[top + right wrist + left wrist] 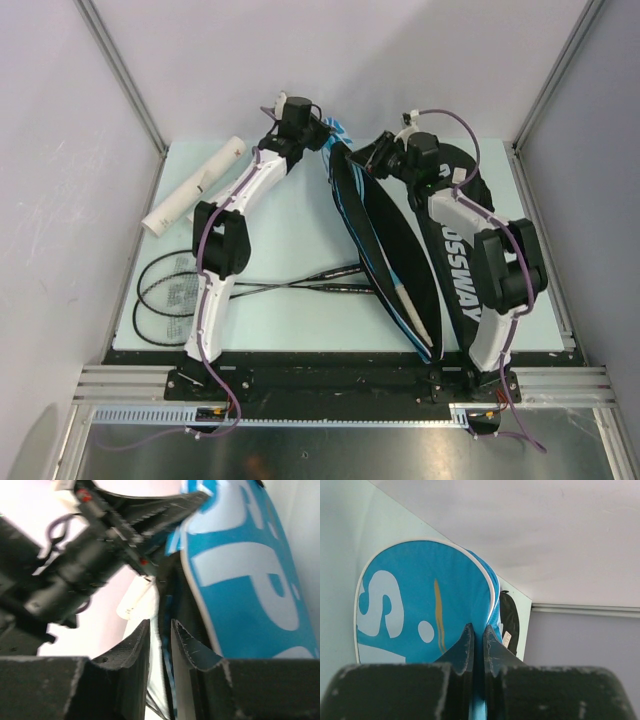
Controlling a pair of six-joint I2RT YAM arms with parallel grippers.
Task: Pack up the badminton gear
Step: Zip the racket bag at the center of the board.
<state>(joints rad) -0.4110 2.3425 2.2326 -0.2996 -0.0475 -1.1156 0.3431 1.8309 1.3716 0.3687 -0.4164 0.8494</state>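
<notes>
Only the left gripper grips the far end of the open bag (455, 270): left jaws clamped on its blue flap, right jaws part open beside its zipper edge; rackets (170, 290) lie left on worktop (290, 225).

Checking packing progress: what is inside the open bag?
A white handle lies in the opening of the bag. The rest of it and anything deeper are hidden in the dark interior.

Pale green counter (300, 240) boxed in by plain lilac-grey walls (350, 60) on three sides, aluminium posts (122, 75) rising at the back corners. A metal rail (120, 383) runs along the near edge. Light is soft and even.
</notes>
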